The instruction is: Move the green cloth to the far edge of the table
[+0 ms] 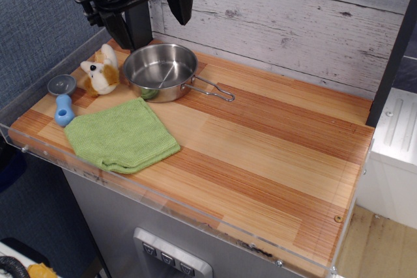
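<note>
Observation.image is looking down across the worktop [260,161] from above its near long edge, where the clear acrylic rim is running along the front and partly blurring the plank ends behind it. Below that rim a grey base with a small panel of buttons is showing, cut off by the bottom of the frame.

Toward the near left corner the green cloth [121,135] is lying folded and flat, one corner almost reaching the near edge, well apart from the far edge. Just beside its left side the blue handle of a grey scoop is lying, and behind that the scoop's round bowl is sitting by the left edge.

Farther back, a stuffed animal in white and orange [101,71] is lying next to a steel pan [160,71], whose wire handle is pointing toward the worktop's middle. The green cloth is reflected in the pan's near side.

Over the far left corner the black tool [151,14] is hanging above the pan, its fingers standing apart and holding nothing; its upper part is cut off by the top of the frame.
</note>
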`<action>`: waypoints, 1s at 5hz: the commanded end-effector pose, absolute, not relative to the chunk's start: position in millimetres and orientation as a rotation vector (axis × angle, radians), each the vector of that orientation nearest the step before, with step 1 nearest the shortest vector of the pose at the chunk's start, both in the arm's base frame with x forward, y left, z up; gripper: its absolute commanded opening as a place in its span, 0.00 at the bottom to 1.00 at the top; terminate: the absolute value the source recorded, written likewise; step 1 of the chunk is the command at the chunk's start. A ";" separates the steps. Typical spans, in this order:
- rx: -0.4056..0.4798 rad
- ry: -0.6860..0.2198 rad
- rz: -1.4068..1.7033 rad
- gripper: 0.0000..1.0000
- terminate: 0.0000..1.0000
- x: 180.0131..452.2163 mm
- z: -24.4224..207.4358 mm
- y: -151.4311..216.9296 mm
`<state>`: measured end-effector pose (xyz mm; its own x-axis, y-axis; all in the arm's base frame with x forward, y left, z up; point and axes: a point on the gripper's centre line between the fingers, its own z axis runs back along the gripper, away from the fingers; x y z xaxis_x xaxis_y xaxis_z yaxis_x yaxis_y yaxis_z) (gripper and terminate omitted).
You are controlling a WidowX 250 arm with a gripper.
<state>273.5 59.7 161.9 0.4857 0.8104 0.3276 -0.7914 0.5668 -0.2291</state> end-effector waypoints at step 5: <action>0.006 -0.346 0.984 1.00 0.00 238.2 106.2 106.1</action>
<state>236.8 103.8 97.6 0.5100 0.8181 0.2656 -0.8200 0.5557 -0.1373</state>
